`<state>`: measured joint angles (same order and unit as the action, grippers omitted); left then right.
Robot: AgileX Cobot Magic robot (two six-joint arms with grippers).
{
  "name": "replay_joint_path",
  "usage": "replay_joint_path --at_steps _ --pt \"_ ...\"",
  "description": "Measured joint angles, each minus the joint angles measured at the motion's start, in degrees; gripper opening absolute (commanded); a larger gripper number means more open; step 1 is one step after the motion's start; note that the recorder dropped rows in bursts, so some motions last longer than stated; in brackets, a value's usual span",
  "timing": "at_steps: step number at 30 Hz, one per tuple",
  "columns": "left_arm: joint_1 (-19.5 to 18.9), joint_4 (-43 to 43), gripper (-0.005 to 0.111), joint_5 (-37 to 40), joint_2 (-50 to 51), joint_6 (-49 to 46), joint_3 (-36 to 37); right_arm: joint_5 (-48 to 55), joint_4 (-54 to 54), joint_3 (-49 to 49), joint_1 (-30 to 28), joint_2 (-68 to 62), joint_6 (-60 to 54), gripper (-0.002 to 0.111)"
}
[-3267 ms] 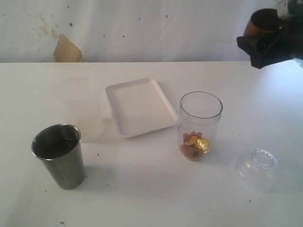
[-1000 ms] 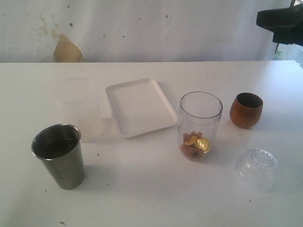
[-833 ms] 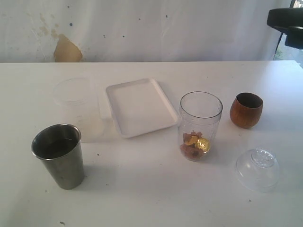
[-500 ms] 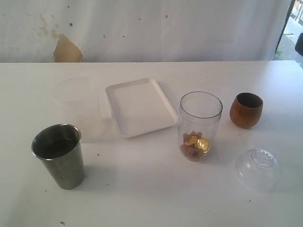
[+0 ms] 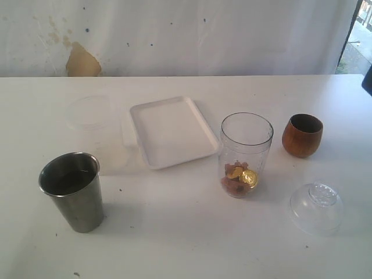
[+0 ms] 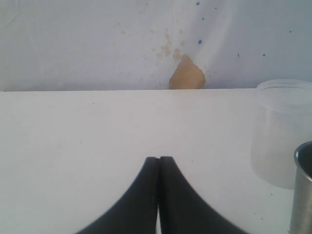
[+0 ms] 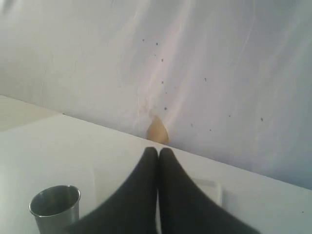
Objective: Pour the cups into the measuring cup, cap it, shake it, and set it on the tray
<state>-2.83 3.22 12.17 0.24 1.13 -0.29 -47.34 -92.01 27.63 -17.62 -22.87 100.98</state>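
The clear measuring cup (image 5: 246,152) stands mid-table with gold and pink pieces at its bottom. To its right the brown wooden cup (image 5: 302,135) stands upright. The steel tumbler (image 5: 72,190) (image 7: 54,207) stands at the front left, its edge also showing in the left wrist view (image 6: 304,195). The white tray (image 5: 171,131) (image 7: 210,188) lies between them, bare. My left gripper (image 6: 159,158) is shut and empty above the table, short of the tumbler. My right gripper (image 7: 158,150) is shut and empty, held high. Neither gripper shows in the exterior view.
A frosted translucent cup (image 5: 93,125) (image 6: 282,131) stands behind the steel tumbler. A clear domed lid (image 5: 317,207) rests at the front right. A dark sliver of the right arm (image 5: 368,80) shows at the right edge. A stained white wall runs behind the table.
The right arm, which held the wooden cup aloft, has left it standing right of the measuring cup and drawn back out of the exterior view to the right.
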Motion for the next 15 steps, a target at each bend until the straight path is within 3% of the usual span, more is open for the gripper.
replay_joint_path --at_steps 6,15 --pt "0.0 0.0 0.0 0.0 0.0 0.0 0.0 -0.03 0.0 0.0 1.0 0.11 0.11 0.0" --pt "0.0 0.0 0.0 0.0 0.0 0.0 0.0 -0.03 -0.11 0.0 8.28 0.11 0.22 0.0"
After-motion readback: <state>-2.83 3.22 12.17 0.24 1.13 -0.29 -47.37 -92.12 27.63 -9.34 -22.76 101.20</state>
